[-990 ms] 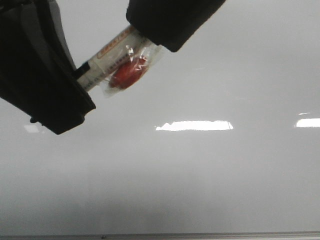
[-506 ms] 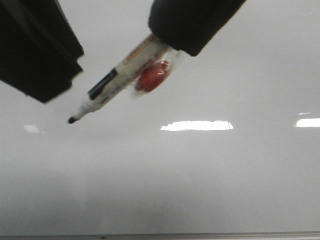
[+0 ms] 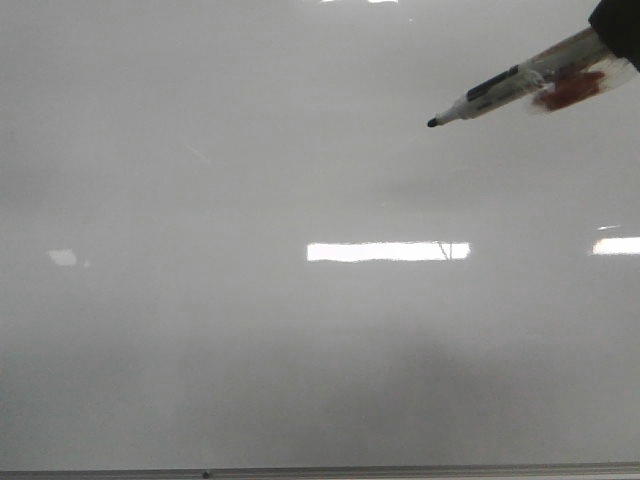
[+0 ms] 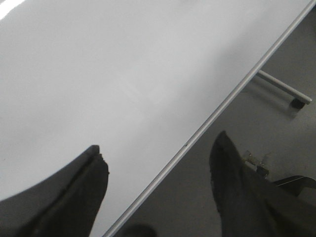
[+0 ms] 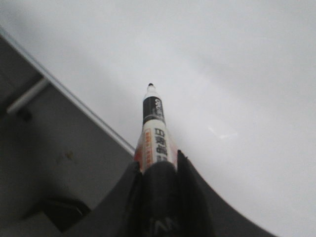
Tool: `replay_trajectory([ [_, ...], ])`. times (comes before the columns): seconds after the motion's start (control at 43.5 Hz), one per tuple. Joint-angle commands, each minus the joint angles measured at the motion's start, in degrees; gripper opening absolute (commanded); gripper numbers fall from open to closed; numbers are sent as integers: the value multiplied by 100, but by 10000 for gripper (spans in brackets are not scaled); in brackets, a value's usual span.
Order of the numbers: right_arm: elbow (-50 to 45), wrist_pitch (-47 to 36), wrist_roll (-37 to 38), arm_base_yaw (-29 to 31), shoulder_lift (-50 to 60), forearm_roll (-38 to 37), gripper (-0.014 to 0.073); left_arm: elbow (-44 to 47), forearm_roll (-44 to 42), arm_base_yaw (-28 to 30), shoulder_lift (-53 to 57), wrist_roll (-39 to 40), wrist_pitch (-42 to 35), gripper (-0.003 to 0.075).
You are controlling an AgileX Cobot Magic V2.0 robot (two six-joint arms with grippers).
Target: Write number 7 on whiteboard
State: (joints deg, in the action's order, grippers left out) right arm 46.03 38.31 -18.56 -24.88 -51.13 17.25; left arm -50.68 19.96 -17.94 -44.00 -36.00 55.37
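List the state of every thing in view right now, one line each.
Marker: uncapped, tip bare, held at its back end, slanting above the board.
Whiteboard: no digit legible on it, only light reflections and one faint thin mark by the middle reflection.
Right gripper: shut on the marker.
Left gripper: open, holding nothing, over the board's metal edge.

Office or classroom-like room, large glossy whiteboard (image 3: 250,330) with metal edge, ceiling-light reflections (image 3: 388,251), grey floor (image 4: 276,133)
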Motion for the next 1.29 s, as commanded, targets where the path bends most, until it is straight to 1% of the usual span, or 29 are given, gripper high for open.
replay_trajectory([
  [0.0, -269, -1349, -19, 73, 180, 646, -66, -72, 284, 120, 71, 132, -308, 441],
  [0.069, -416, -1782, -118, 25, 111, 750, -66, -72, 324, 109, 47, 132, -347, 441],
  [0.253, -388, -2649, -142, -85, -235, 750, -66, -72, 439, 109, 47, 132, -497, 441],
  [0.345, -227, -2788, -142, -196, -524, 750, -66, -72, 439, 109, 47, 132, -521, 441],
  [0.437, 112, -2774, -142, -301, -918, 750, -66, -72, 439, 109, 47, 132, -524, 441],
  [0.69, 999, -2780, -142, -295, -2020, 750, -66, -72, 439, 109, 47, 132, -524, 441],
  [0.967, 1430, -2825, -142, -254, -2743, 744, -66, -72, 439, 109, 47, 132, -533, 441],
  [1.128, 1425, -2720, -142, 80, -2805, 728, -66, -72, 439, 109, 47, 132, -533, 441],
  [1.266, 1425, -2181, -142, 583, -2709, 630, -66, -72, 439, 109, 47, 132, -533, 441],
])
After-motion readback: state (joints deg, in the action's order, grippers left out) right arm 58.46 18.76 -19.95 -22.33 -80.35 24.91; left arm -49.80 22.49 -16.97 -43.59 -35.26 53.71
